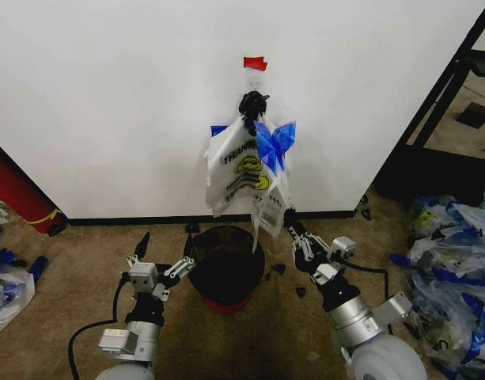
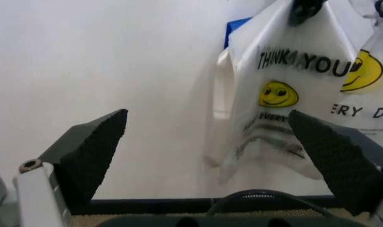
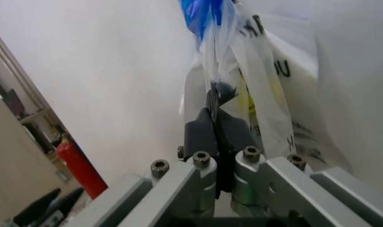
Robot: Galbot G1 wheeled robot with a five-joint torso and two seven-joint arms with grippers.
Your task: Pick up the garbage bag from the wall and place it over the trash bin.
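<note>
- The garbage bag [image 1: 267,186] hangs lengthwise down the wall [image 1: 107,95] from a hook under red tape [image 1: 255,62], blue handles up, lower edge just above the trash bin [image 1: 226,267].
- The right gripper [image 1: 285,224], at the bin's 2 o'clock, is clenched on the bag's lower edge.
- The left gripper [image 1: 164,252], at the bin's 9 o'clock, is spread wide, holding nothing.
</note>
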